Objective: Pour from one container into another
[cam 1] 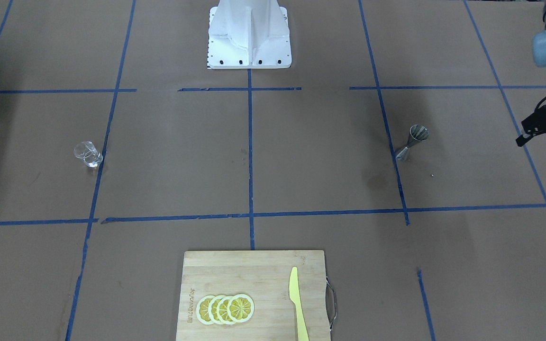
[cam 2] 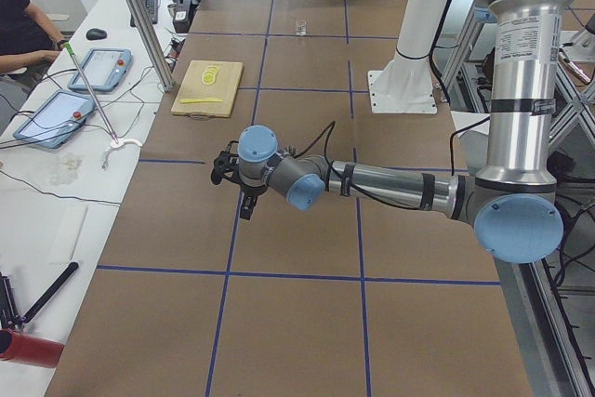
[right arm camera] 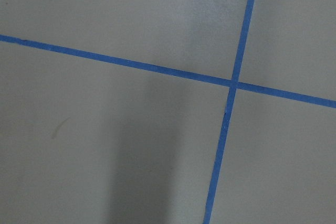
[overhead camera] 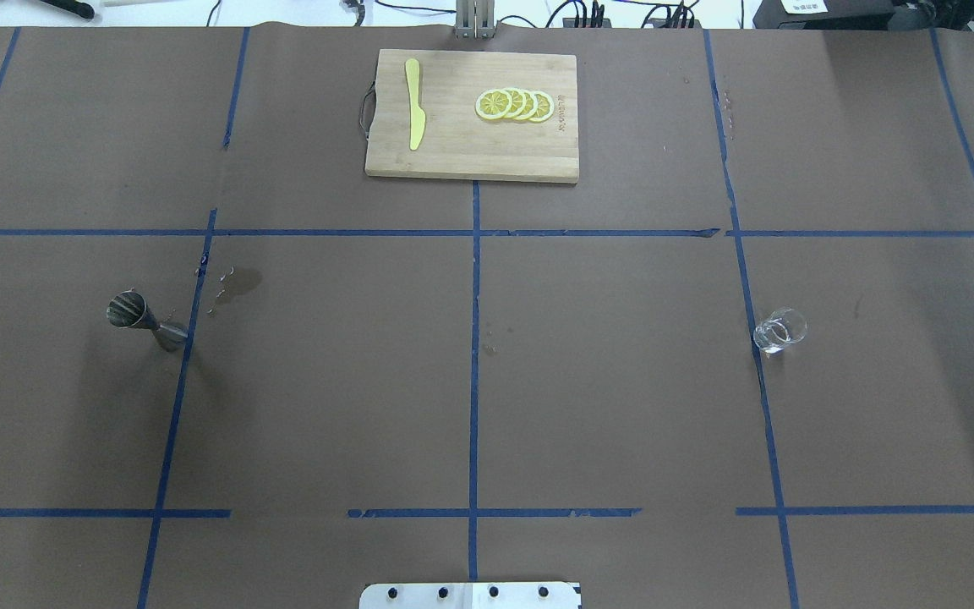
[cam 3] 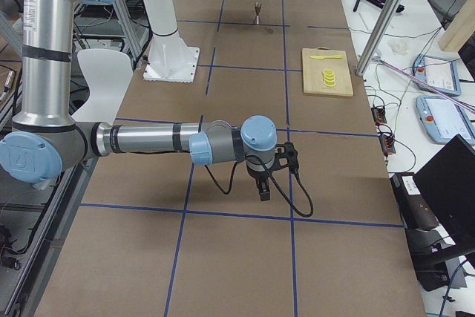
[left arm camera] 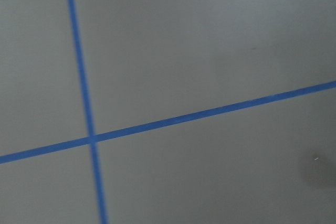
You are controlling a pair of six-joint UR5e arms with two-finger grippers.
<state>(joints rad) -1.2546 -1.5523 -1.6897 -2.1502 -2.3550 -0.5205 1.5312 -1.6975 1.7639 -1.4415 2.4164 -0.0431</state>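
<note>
The small clear glass cup (cam 1: 88, 154) stands upright on the brown table, on the robot's right side (overhead camera: 779, 330). The silvery steel jigger (cam 1: 413, 142) stands upright far from it, on the robot's left side (overhead camera: 145, 320). My left gripper (cam 1: 538, 146) hangs above the table beyond the jigger, well outside it, fingers apart and empty. My right gripper (cam 3: 263, 183) shows only in the exterior right view, low over the table and far from the glass; it is open. Both wrist views show only table and blue tape.
A wooden cutting board (overhead camera: 453, 152) lies at the table's far middle edge with lemon slices (overhead camera: 514, 104) and a yellow knife (overhead camera: 415, 106) on it. The white robot base (cam 1: 249, 33) stands at the near middle. A damp stain (overhead camera: 238, 283) marks the paper beside the jigger.
</note>
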